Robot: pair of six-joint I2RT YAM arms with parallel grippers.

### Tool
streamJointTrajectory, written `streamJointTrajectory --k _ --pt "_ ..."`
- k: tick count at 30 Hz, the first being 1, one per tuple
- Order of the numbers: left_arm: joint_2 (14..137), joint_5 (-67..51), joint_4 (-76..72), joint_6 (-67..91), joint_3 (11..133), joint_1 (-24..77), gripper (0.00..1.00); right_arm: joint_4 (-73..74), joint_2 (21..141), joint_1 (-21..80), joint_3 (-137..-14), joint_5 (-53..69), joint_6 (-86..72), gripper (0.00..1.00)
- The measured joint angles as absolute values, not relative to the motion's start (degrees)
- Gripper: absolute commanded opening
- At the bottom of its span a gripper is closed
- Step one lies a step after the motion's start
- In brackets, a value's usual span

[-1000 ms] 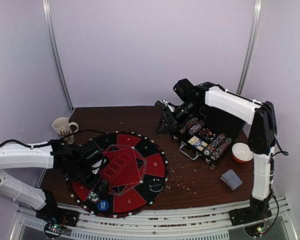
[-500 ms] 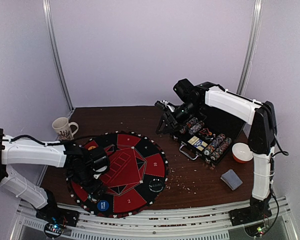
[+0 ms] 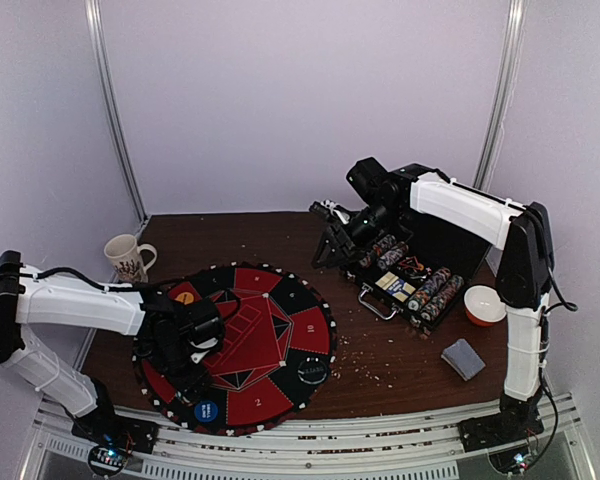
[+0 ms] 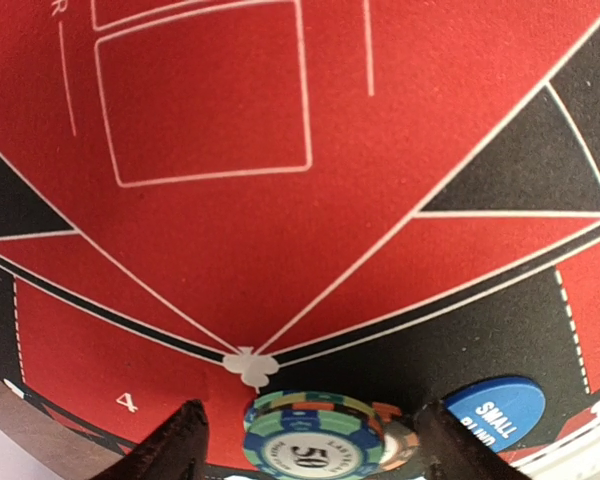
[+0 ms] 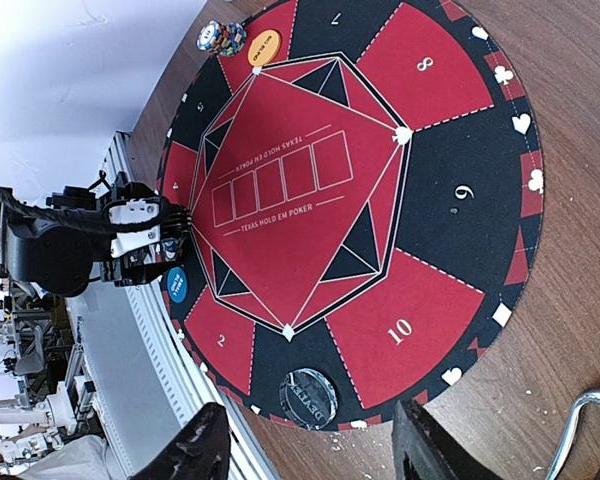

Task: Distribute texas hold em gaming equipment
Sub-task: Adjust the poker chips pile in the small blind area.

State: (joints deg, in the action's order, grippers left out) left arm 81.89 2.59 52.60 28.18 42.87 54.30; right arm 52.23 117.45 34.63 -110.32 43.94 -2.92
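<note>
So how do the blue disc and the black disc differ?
The blue disc is blue with white lettering; the black disc is dark and looks bigger. The blue disc lies beside a chip stack; the black disc lies alone. Both lie flat near the mat's near edge.

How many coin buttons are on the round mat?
3: yellow button at the mat's far left, blue button at its near edge, black button near right. Others may be hidden.
</note>
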Motion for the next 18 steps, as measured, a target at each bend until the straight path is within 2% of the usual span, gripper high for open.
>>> streamJointTrajectory --k 5,11,16,18 --pt "81.9 3.3 52.7 28.6 42.9 54.3 0.6 52.2 117.5 34.6 -110.3 43.9 -2.9 0.58" --pt "81.9 4.5 53.1 29.2 42.9 54.3 0.55 52.3 117.5 34.6 -110.3 43.9 -2.9 0.58" --pt "81.9 4.9 53.3 29.4 42.9 54.3 0.56 52.3 117.4 34.6 -110.3 43.9 -2.8 0.58" --pt "81.8 4.9 53.5 29.4 42.9 54.2 0.67 52.3 117.4 34.6 -110.3 43.9 -2.8 0.58"
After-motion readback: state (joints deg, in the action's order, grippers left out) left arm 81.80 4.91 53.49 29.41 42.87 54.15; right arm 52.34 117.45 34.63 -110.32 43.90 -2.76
